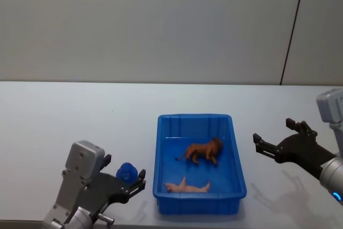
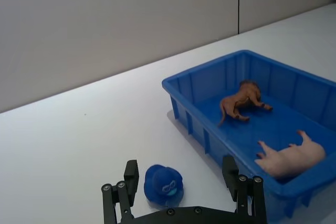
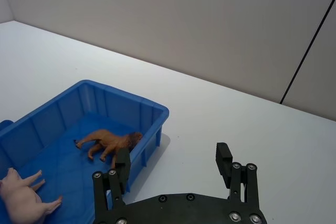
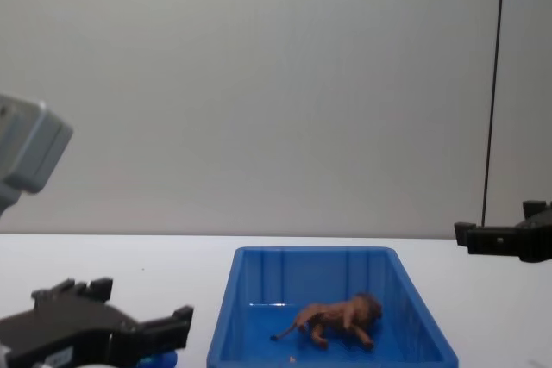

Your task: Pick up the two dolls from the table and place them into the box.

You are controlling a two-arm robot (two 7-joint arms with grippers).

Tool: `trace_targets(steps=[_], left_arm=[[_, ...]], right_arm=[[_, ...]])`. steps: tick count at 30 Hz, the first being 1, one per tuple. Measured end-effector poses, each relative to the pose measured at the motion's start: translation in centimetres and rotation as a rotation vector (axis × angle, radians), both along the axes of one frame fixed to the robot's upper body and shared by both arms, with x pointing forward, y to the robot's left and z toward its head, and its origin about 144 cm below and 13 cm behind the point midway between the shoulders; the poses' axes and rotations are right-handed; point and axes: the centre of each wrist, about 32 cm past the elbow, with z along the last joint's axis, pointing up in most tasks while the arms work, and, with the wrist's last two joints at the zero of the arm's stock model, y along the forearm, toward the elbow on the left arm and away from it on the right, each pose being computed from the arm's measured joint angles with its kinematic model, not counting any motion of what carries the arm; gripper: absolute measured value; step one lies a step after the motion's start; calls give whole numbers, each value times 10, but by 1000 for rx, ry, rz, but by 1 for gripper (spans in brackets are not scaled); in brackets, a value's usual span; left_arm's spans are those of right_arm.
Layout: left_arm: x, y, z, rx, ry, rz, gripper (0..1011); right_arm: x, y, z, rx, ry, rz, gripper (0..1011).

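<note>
The blue box sits in the middle of the white table. Inside it a brown lion doll lies on its side, and a pale pink animal lies on its side near the front wall. A rounded blue ape-faced doll rests on the table just left of the box. My left gripper is open, its fingers on either side of that blue doll. My right gripper hovers open to the right of the box, holding nothing.
White tabletop stretches all around the box, with free room at the left, right and back. A plain grey wall with a dark vertical seam stands behind the table.
</note>
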Motion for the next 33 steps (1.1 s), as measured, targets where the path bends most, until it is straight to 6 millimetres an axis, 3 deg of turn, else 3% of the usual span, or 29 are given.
trace_targets(steps=[15,33], left_arm=[[20,28,-11,11,67,-43,1002],[63,54,-14,31,121,-116,1002]], right_arm=[[0,0,0,0,0,0,1001],[0,0,0,0,0,0,1001]])
